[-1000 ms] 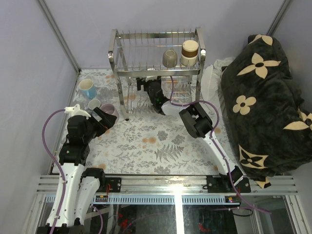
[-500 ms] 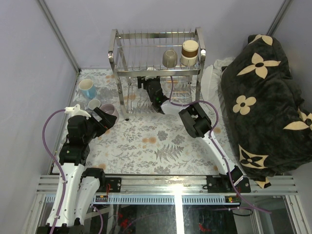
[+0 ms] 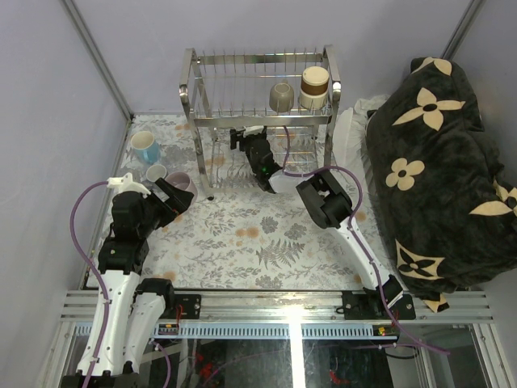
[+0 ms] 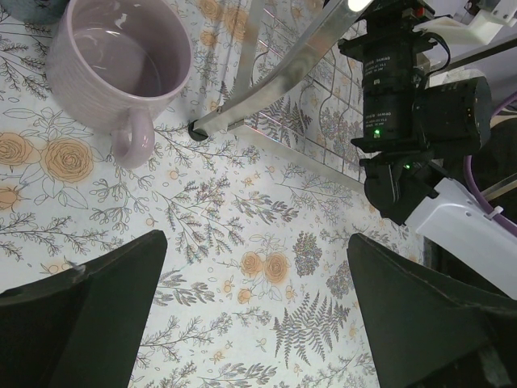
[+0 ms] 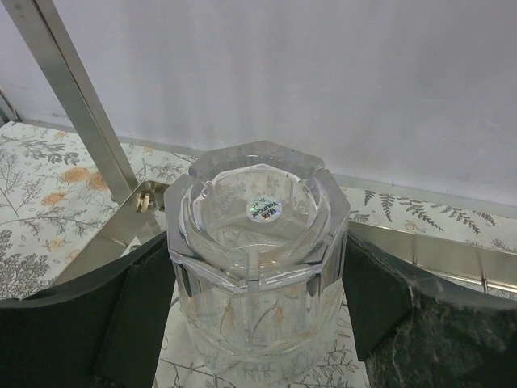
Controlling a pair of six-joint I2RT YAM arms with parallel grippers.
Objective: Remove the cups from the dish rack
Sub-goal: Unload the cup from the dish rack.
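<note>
A clear glass (image 5: 257,267) stands upside down on the lower tier of the chrome dish rack (image 3: 191,89). My right gripper (image 5: 258,299) reaches under the upper tier and is shut on it, one pad on each side. An olive-grey mug (image 3: 281,97) and a brown-and-cream cup (image 3: 314,85) sit on the upper tier. On the table left of the rack stand a light blue mug (image 3: 145,147), a grey-blue cup (image 3: 156,172) and a pale lilac mug (image 4: 121,69). My left gripper (image 4: 254,311) hovers open and empty over the cloth near the lilac mug.
A big dark blanket with cream flowers (image 3: 444,162) fills the right side, with white plastic (image 3: 355,129) between it and the rack. The rack's post (image 5: 77,105) stands close to the left of the glass. Grey walls close the back and the left.
My right gripper has stayed in place at the lower tier and its fingers have closed in on the clear glass. The left arm has not moved.
</note>
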